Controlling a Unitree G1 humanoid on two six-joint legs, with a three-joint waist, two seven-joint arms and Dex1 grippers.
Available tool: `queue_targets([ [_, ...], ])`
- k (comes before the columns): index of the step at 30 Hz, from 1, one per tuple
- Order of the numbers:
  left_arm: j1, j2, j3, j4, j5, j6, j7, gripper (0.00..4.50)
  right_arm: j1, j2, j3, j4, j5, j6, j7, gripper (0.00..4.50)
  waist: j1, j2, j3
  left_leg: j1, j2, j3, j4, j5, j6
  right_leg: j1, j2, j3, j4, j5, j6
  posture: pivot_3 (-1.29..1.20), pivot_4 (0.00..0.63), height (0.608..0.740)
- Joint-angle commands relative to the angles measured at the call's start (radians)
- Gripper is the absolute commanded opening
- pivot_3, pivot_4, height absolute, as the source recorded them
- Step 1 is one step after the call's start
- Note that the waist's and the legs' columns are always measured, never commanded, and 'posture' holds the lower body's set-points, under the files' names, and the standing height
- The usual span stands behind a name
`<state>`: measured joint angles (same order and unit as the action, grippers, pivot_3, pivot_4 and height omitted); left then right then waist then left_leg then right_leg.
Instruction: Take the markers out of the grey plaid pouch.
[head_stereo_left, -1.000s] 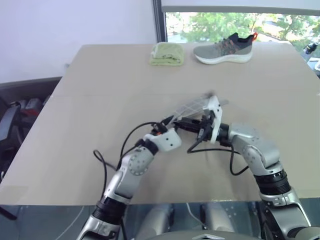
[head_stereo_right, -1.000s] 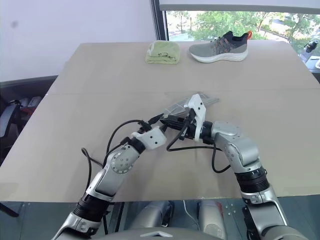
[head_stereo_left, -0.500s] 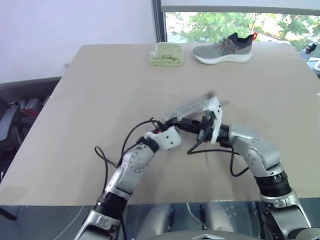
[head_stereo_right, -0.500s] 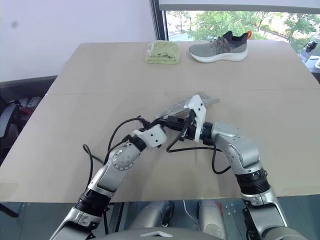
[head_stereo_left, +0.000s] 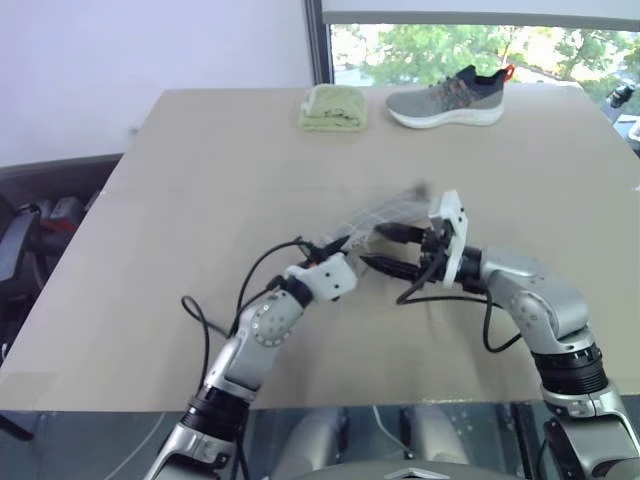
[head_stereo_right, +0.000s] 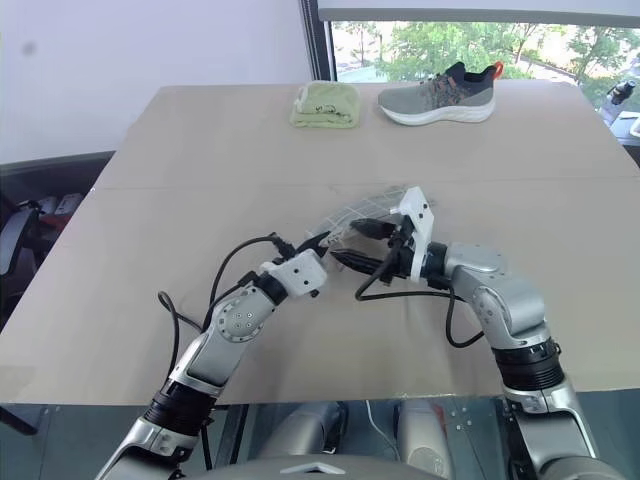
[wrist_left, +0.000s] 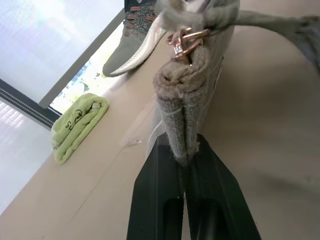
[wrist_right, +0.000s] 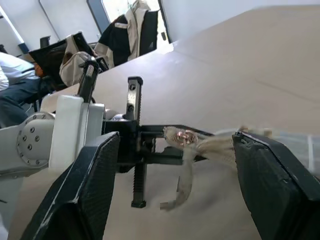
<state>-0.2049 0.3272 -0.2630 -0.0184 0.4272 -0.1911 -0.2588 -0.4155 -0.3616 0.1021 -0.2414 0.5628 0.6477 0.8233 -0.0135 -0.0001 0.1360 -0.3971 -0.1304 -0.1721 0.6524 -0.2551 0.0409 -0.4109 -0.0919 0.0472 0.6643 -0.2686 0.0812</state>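
The grey plaid pouch (head_stereo_left: 388, 211) hangs tilted above the table, its far end near the tabletop. My left gripper (wrist_left: 186, 159) is shut on the pouch's (wrist_left: 196, 70) near end, just under the copper zip ring and pull cord (wrist_left: 181, 39). My right gripper (head_stereo_left: 381, 248) stands open beside that end, one finger above and one below the left gripper's tips, touching nothing. In the right wrist view the cord (wrist_right: 200, 147) dangles between the spread fingers (wrist_right: 95, 192). The markers are hidden.
A grey sneaker (head_stereo_left: 447, 95) and a folded yellow-green cloth (head_stereo_left: 333, 107) lie at the far edge of the tan table (head_stereo_left: 180, 190). A window runs behind them. Black cables loop off both wrists over the near table.
My right gripper has opened and let go of the pouch's end. My left gripper has shut on that end and keeps the pouch raised.
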Motion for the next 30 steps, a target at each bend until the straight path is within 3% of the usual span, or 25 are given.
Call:
queue_targets([
  [1, 0.001, 0.003, 0.007, -0.053, -0.016, -0.024, 0.001, 0.00, -0.002, 0.028, 0.011, -0.049, 0.005, -0.032, -0.017, 3.70, 0.000, 0.000, 0.000, 0.000, 0.000, 0.000, 0.000, 0.000, 0.000, 0.000, 0.000, 0.000, 0.000, 0.000, 0.000, 0.00, 0.150, 0.740],
  [7, 0.004, 0.000, -0.003, -0.057, -0.005, -0.028, 0.003, 0.00, 0.008, 0.064, -0.023, -0.026, 0.050, 0.038, -0.075, 3.70, 0.001, 0.000, 0.000, 0.000, 0.000, 0.000, 0.000, 0.000, 0.000, 0.000, 0.000, 0.000, 0.000, 0.000, 0.000, 0.00, 0.150, 0.740],
  [13, 0.005, 0.000, -0.001, -0.055, -0.003, -0.026, 0.009, 0.00, 0.038, 0.033, -0.144, -0.057, 0.205, 0.134, -0.075, 3.70, 0.001, 0.000, 0.000, 0.000, 0.000, 0.000, 0.000, 0.000, 0.000, 0.000, 0.000, 0.000, 0.000, 0.000, 0.000, 0.00, 0.150, 0.740],
  [17, 0.005, -0.002, -0.002, -0.056, -0.003, -0.024, 0.008, 0.00, 0.046, 0.048, -0.199, -0.047, 0.224, 0.128, -0.140, 3.70, -0.001, 0.000, 0.000, 0.000, 0.000, 0.000, 0.000, 0.000, 0.000, 0.000, 0.000, 0.000, 0.000, 0.000, 0.000, 0.00, 0.150, 0.740],
  [30, 0.009, 0.003, -0.017, -0.061, -0.005, -0.029, -0.010, 0.00, 0.003, 0.105, -0.073, 0.017, 0.140, 0.120, -0.171, 3.70, 0.000, 0.000, 0.000, 0.000, 0.000, 0.000, 0.000, 0.000, 0.000, 0.000, 0.000, 0.000, 0.000, 0.000, 0.000, 0.00, 0.150, 0.740],
])
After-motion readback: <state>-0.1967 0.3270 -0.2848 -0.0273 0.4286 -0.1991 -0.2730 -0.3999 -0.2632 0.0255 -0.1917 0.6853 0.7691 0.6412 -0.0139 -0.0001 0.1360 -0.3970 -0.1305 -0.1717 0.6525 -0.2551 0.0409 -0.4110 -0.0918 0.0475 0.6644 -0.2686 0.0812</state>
